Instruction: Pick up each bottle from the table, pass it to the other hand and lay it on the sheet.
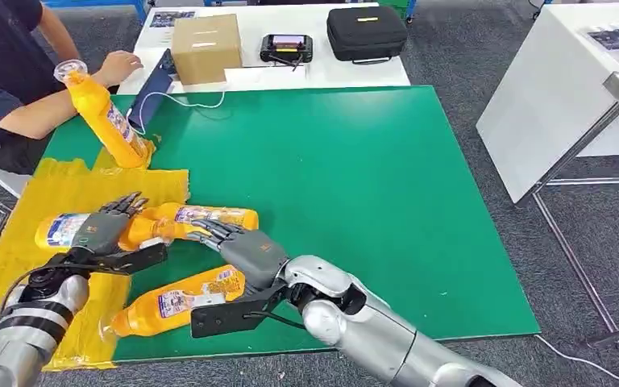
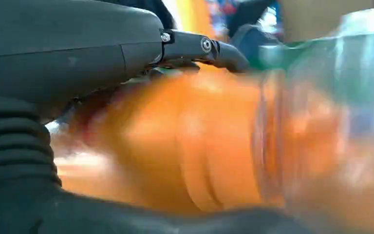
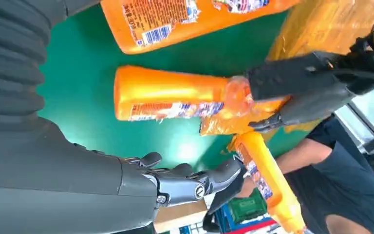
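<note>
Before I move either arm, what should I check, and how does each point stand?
1. Left hand over the far-left bottle: ok.
2. Its grip on that bottle: cannot tell, the left wrist view is blurred.
3. Right hand free: ok, fingers apart, holding nothing.
4. Middle bottle clear of the right hand: ok, a gap shows.
5. Near bottle fully on the sheet: not ok.
6. Far corner of the sheet free: not ok, a person holds a tilted bottle there.
</note>
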You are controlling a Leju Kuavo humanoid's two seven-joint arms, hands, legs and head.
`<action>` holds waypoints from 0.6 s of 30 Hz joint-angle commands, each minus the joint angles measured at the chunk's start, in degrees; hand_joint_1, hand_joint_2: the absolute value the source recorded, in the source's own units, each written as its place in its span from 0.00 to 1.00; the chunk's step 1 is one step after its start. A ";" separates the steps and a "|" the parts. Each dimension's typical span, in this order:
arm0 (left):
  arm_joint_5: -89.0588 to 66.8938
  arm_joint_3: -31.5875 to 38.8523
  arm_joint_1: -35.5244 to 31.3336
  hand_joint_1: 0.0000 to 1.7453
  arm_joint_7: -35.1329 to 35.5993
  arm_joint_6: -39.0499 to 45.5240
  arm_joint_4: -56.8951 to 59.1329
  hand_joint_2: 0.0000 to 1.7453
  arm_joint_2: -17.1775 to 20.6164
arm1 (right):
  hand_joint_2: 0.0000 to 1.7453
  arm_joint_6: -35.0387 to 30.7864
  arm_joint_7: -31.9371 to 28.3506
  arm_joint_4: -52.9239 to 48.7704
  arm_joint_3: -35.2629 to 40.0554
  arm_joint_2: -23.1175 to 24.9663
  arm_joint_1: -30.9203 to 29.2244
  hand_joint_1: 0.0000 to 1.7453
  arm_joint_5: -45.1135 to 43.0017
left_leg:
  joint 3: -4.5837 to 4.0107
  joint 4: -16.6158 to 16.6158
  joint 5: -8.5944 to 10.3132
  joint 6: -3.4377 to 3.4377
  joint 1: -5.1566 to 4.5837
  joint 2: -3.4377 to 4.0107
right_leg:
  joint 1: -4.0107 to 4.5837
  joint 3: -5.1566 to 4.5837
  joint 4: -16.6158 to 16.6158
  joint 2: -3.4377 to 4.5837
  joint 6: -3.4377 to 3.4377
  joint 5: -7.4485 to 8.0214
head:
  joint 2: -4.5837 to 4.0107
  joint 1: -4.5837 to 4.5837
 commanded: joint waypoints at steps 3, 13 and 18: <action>26.59 0.52 -0.30 0.00 -9.21 -17.27 -15.22 0.00 0.97 | 1.00 0.54 -0.15 23.05 2.14 6.03 -8.18 0.00 -0.95 | 0.03 0.04 -0.01 -0.04 0.09 -0.07 | 0.06 0.04 0.00 0.27 -0.08 0.02 | 0.00 0.02; 44.25 3.73 0.72 0.00 -10.71 -25.39 -23.21 0.00 -4.02 | 1.00 -0.34 -0.95 36.26 1.93 11.43 -12.51 0.00 0.01 | 0.04 -0.01 0.02 -0.01 0.04 -0.10 | 0.01 0.02 0.02 0.16 -0.05 0.00 | 0.00 0.02; 48.66 3.94 0.99 0.00 -10.15 -26.34 -26.47 0.00 -7.31 | 1.00 0.28 -1.05 40.79 1.92 14.00 -14.20 0.00 0.23 | 0.03 0.02 0.03 -0.01 0.05 -0.19 | 0.01 0.04 0.02 0.12 -0.06 -0.01 | 0.00 0.02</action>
